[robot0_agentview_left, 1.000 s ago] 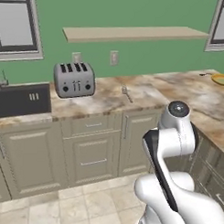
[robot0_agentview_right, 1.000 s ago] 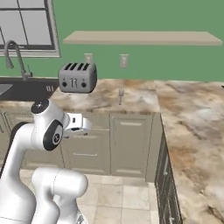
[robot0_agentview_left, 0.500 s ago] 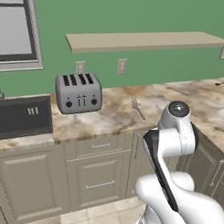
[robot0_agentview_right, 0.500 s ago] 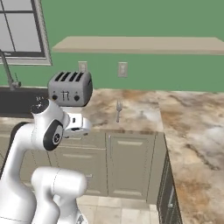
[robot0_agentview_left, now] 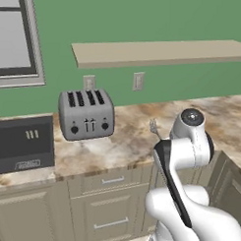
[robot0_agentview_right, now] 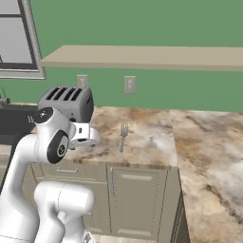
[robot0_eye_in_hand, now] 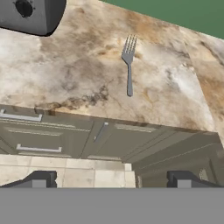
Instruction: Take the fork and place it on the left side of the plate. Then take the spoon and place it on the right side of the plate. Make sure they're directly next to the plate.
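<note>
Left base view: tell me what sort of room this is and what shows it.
A kitchen, rendered. A grey four-slot toaster stands on a marbled stone counter with cabinet drawers below, a fork lies on that counter, and a wall shelf hangs on the green wall.

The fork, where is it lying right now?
The fork lies flat on the marble counter, right of the toaster, tines toward the green wall, below the outlet.

A grey fork lies on the brown-veined marble worktop; silver toaster, green wall behind.
</note>
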